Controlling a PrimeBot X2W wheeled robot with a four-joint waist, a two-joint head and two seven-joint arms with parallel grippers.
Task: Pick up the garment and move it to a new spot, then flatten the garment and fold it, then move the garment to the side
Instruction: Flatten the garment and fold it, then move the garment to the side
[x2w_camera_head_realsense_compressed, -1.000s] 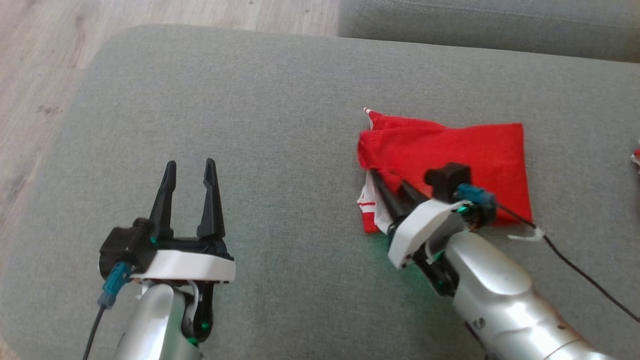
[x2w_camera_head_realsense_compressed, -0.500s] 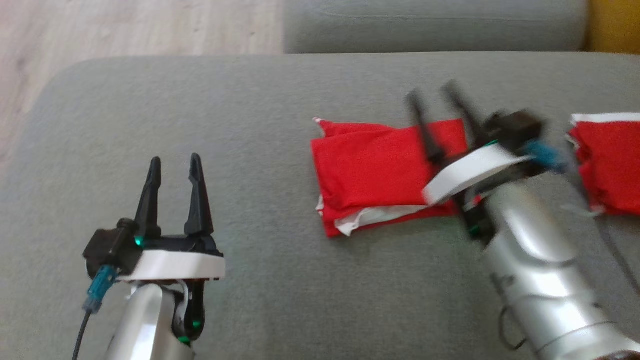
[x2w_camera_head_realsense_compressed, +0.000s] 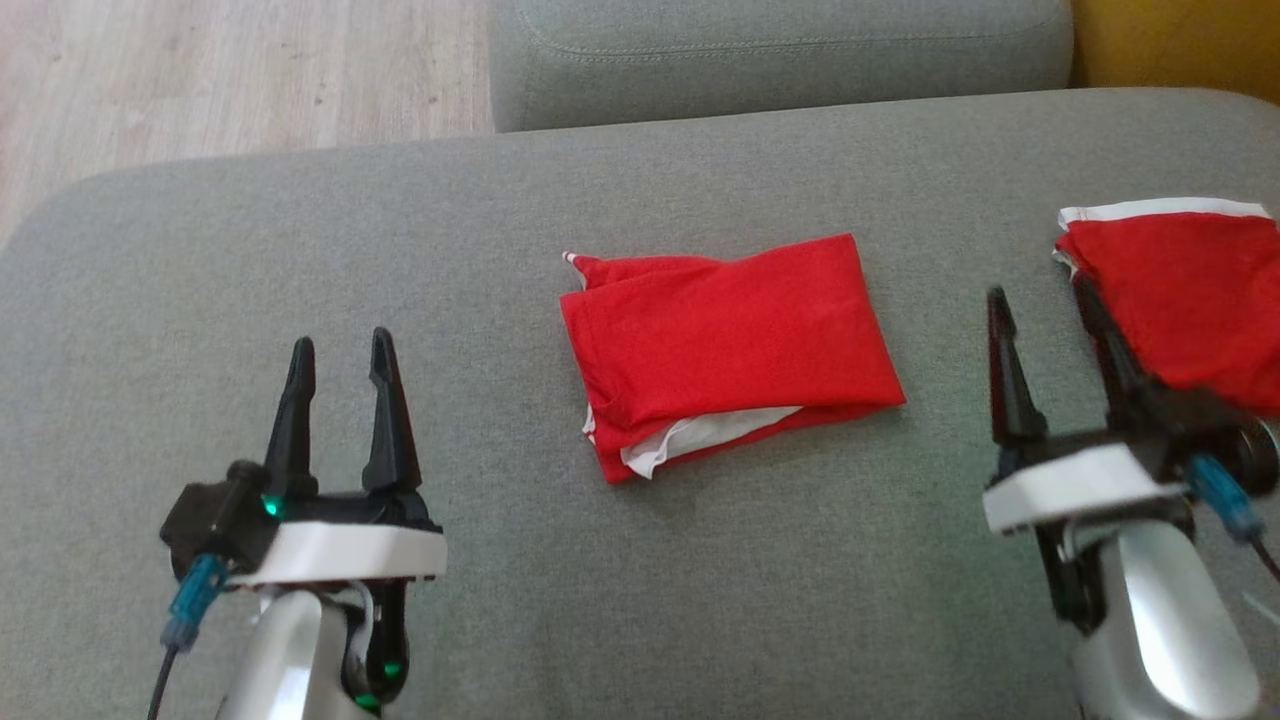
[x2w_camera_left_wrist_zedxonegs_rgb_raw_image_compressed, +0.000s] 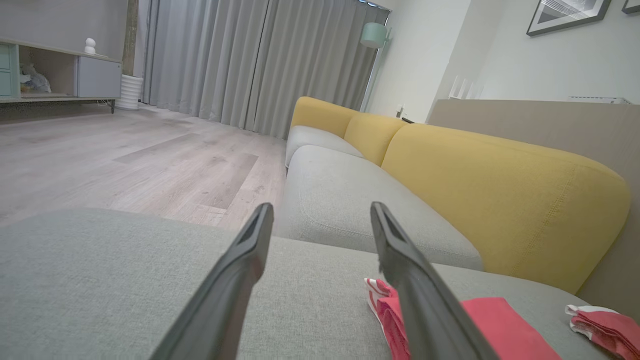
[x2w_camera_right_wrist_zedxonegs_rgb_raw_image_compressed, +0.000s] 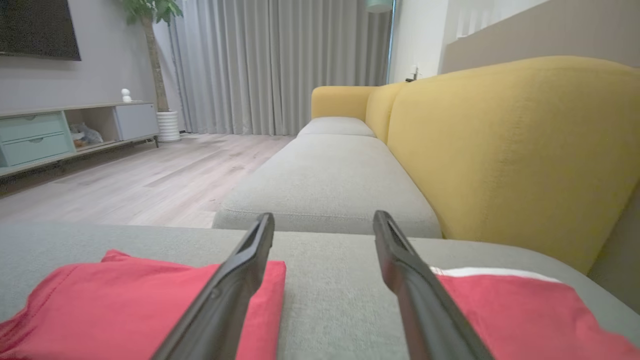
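A folded red garment (x2w_camera_head_realsense_compressed: 725, 345) with white trim lies in the middle of the grey sofa seat (x2w_camera_head_realsense_compressed: 500, 220); it also appears as the red garment (x2w_camera_right_wrist_zedxonegs_rgb_raw_image_compressed: 125, 295) at lower left in the right wrist view and as the red garment (x2w_camera_left_wrist_zedxonegs_rgb_raw_image_compressed: 492, 325) behind the right finger in the left wrist view. My left gripper (x2w_camera_head_realsense_compressed: 340, 350) hovers open at lower left, well clear of it. My right gripper (x2w_camera_head_realsense_compressed: 1040, 300) stands open at lower right, between the garment and a second red garment (x2w_camera_head_realsense_compressed: 1180, 290), holding nothing.
The second red garment (x2w_camera_right_wrist_zedxonegs_rgb_raw_image_compressed: 520, 315) with a white band lies at the seat's right end. A yellow backrest (x2w_camera_right_wrist_zedxonegs_rgb_raw_image_compressed: 500, 145) runs along the right. Another grey seat cushion (x2w_camera_head_realsense_compressed: 780, 50) lies beyond, with wooden floor (x2w_camera_head_realsense_compressed: 200, 70) to the left.
My right gripper let go of the red garment, opened and pulled back to the right. The head camera shifted, so the whole picture slid left. The left gripper stayed open.
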